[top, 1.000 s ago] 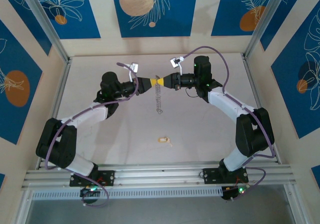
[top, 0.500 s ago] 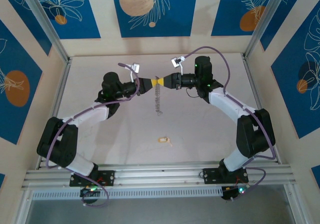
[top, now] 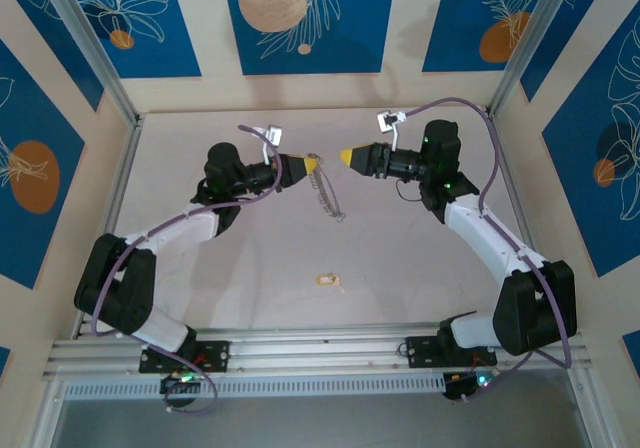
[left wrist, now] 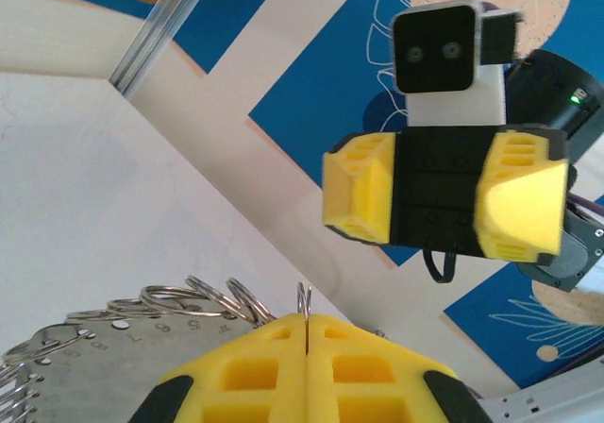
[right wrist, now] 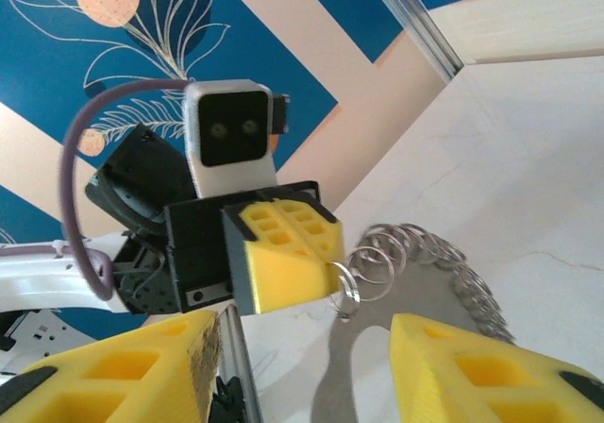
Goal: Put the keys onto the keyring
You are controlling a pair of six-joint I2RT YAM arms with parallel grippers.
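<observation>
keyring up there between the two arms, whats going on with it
The left gripper is shut on the keyring, which hangs down from its tips above the table. The right gripper faces it, open, with a gap between it and the ring. The key lies on the table nearer the arm bases, with neither gripper on it, so it is not yet on the ring.

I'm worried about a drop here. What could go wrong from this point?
The keyring hangs from the shut left gripper alone, pinched at one thin edge, so it could slip or swing. The keys lie small and flat on the table; the open right gripper may struggle to pick them.
</observation>
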